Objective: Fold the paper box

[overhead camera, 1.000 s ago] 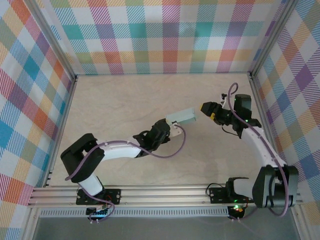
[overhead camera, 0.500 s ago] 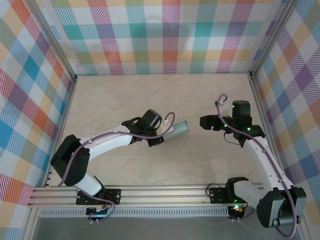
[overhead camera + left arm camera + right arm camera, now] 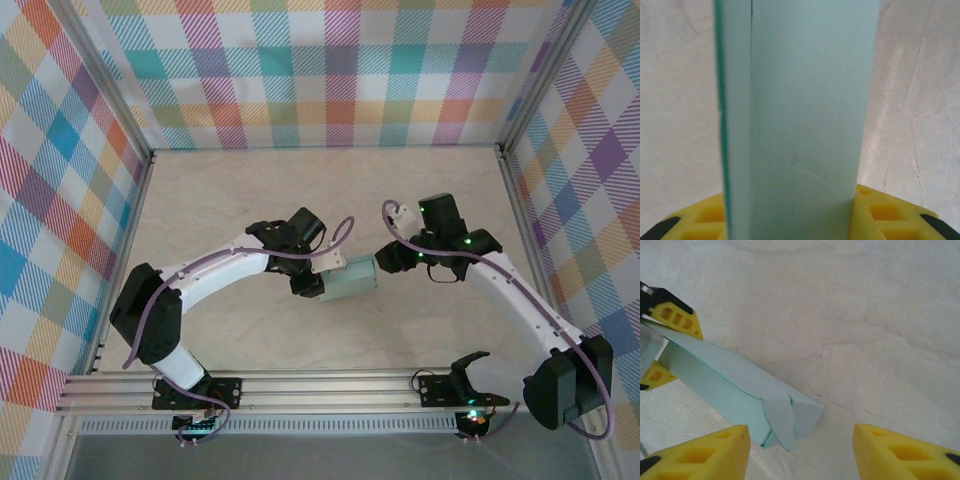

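The paper box (image 3: 355, 281) is a pale mint-green open card trough, held just above the middle of the table. My left gripper (image 3: 325, 275) is shut on its left end. In the left wrist view the box (image 3: 805, 100) stands straight out between the yellow fingers (image 3: 890, 217). My right gripper (image 3: 385, 262) sits at the box's right end, open. In the right wrist view its yellow fingertips (image 3: 710, 450) flank the box's end (image 3: 790, 415), where a rounded tab overlaps the end flap. The box does not touch them.
The table top (image 3: 230, 200) is pale and marbled. Plaid walls (image 3: 330, 70) close it in at the back and both sides. An aluminium rail (image 3: 320, 390) with both arm bases runs along the near edge. Purple cables loop off both wrists.
The left arm has carried the box down toward the near side. The right gripper has swung left and nearer to the box's right end, and its jaws have narrowed somewhat.
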